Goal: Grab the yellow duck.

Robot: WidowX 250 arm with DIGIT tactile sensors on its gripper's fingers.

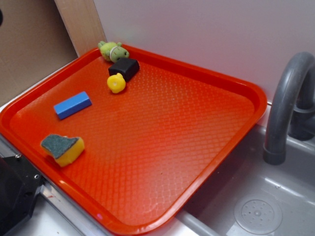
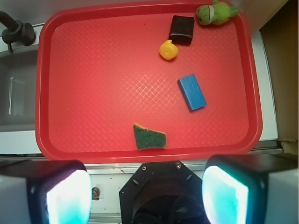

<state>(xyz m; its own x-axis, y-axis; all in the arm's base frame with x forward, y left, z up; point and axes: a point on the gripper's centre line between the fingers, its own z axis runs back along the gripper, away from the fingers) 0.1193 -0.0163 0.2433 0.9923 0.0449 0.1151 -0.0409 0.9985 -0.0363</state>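
In the wrist view, the pincer (image 2: 147, 193) sits at the bottom edge, its two pale pads (image 2: 67, 198) spread wide apart with nothing between them, hanging off the near rim of the red tray (image 2: 93, 84). Nearest to it on the tray lies the sponge (image 2: 149, 138), green scouring face up, at about 12 o'clock from the pincer. Beyond that, toward 1 o'clock, rests the blue block (image 2: 191, 92), lying flat and at a slant. Farther still is the yellow duck (image 2: 168, 50), near the tray's far right corner, just beside the black block (image 2: 181, 30), which lies at the duck's 1 o'clock; whether they touch cannot be told. Farthest away, the green plush toy (image 2: 216, 13) lies over the tray's corner rim. A grey faucet (image 2: 14, 30) stands at the far left, off the tray.
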